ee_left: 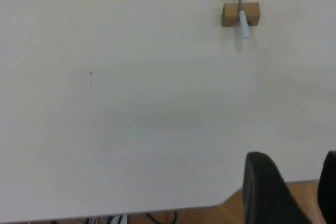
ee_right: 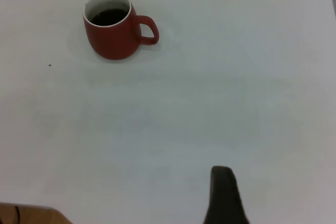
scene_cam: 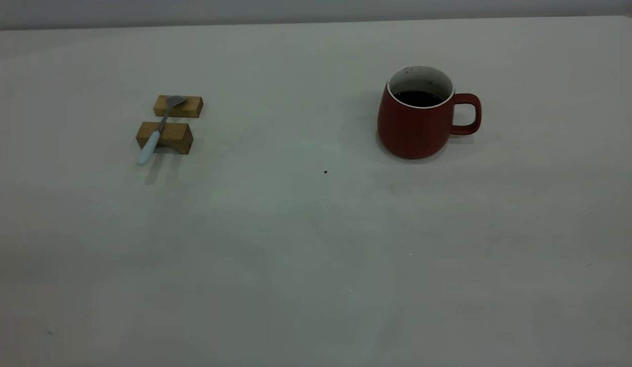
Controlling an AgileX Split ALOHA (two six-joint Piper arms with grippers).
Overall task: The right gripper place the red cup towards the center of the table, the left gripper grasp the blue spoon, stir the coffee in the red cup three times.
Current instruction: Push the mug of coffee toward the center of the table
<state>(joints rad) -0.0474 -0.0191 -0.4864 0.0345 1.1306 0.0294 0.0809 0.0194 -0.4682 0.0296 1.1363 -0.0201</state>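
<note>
The red cup [ee_right: 112, 27] stands upright on the table [scene_cam: 295, 255], well apart from the right gripper [ee_right: 224, 195], whose spread cannot be told. The blue spoon [ee_left: 242, 13] lies across two wooden blocks [ee_left: 237, 2], far from the left gripper's [ee_left: 294, 192] parted fingers. A careless grab at the handle could tip the cup and spill the coffee [ee_right: 107, 16].

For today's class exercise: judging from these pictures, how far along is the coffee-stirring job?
Nothing looks done yet. The red cup with coffee stands untouched on the table's right side. The blue spoon lies across two wooden blocks. The left gripper and right gripper hold nothing. Moving the cup, grasping and stirring all remain.
</note>
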